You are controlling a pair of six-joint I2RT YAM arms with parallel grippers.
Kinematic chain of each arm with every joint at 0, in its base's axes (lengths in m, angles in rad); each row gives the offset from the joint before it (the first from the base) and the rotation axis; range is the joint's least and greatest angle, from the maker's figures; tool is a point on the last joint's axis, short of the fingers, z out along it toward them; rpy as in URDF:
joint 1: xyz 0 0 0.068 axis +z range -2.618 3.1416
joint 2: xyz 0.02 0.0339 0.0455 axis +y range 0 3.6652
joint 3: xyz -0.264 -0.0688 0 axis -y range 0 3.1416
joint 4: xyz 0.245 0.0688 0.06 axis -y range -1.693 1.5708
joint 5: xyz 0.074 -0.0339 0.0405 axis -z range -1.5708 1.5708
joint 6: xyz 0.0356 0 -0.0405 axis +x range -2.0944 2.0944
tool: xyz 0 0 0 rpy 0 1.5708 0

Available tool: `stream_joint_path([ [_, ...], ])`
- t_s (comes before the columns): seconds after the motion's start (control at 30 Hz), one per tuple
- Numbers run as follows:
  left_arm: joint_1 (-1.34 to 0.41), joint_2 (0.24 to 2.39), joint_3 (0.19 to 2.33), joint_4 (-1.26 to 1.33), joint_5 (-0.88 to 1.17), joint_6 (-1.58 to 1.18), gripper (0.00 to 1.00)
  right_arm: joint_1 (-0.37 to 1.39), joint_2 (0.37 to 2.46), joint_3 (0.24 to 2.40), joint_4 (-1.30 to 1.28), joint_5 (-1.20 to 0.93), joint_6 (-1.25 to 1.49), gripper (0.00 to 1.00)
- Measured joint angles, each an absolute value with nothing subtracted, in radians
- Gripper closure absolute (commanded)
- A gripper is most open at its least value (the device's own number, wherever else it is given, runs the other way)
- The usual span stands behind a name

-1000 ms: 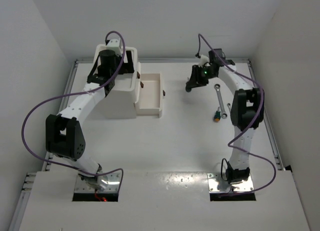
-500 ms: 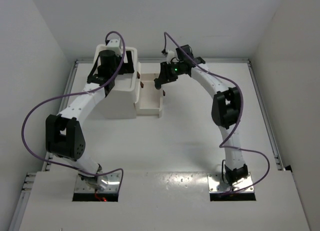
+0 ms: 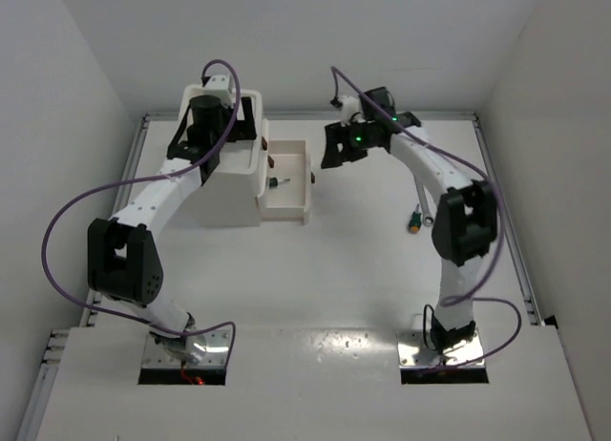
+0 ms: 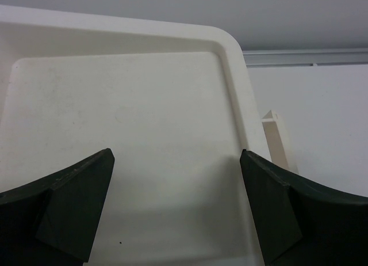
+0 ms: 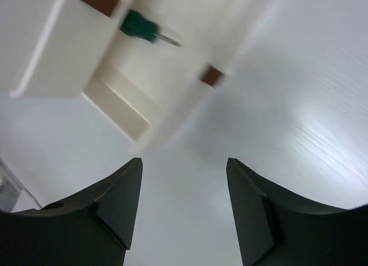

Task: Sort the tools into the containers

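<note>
The white drawer unit (image 3: pixel 229 178) stands at the back left with one drawer (image 3: pixel 289 204) pulled out to the right. A stubby green screwdriver (image 3: pixel 277 182) lies in that drawer and also shows in the right wrist view (image 5: pixel 141 26). My right gripper (image 3: pixel 332 153) is open and empty, just right of the drawer; its jaws (image 5: pixel 184 162) hover over bare table. My left gripper (image 3: pixel 221 126) is open and empty over the unit's top tray (image 4: pixel 115 105). A second green screwdriver (image 3: pixel 415 220) lies on the table at the right. The pliers are out of view.
A silver wrench end (image 3: pixel 428 214) shows beside the right arm, mostly hidden by it. Dark-red knobs (image 5: pixel 211 76) mark the drawer fronts. White walls close in the table at the back and both sides.
My right gripper swung left over the open drawer, then drew back a little to the right. A green screwdriver now lies in the drawer. The left arm has not moved.
</note>
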State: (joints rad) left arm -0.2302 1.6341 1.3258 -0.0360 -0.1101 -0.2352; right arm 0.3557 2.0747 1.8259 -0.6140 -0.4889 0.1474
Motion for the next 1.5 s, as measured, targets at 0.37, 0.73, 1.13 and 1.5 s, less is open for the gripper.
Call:
stream_joint_path([
  [0.37,-0.254,1.657,1.359,-0.063,-0.184,-0.233,0.0,0.18,1.49,1.215,-0.747,-0.138,0.105,0.47],
  [0.73,-0.262,1.66,1.361,-0.062,-0.208,-0.233,0.0,0.062,1.508,0.994,-0.833,0.0,0.139,0.46],
  [1.13,-0.263,1.66,1.361,-0.062,-0.214,-0.233,0.0,-0.05,1.798,1.189,-0.791,-0.061,0.224,0.34],
  [1.5,-0.263,1.658,1.361,-0.062,-0.218,-0.232,0.0,-0.064,1.952,1.277,-0.768,-0.079,0.231,0.42],
])
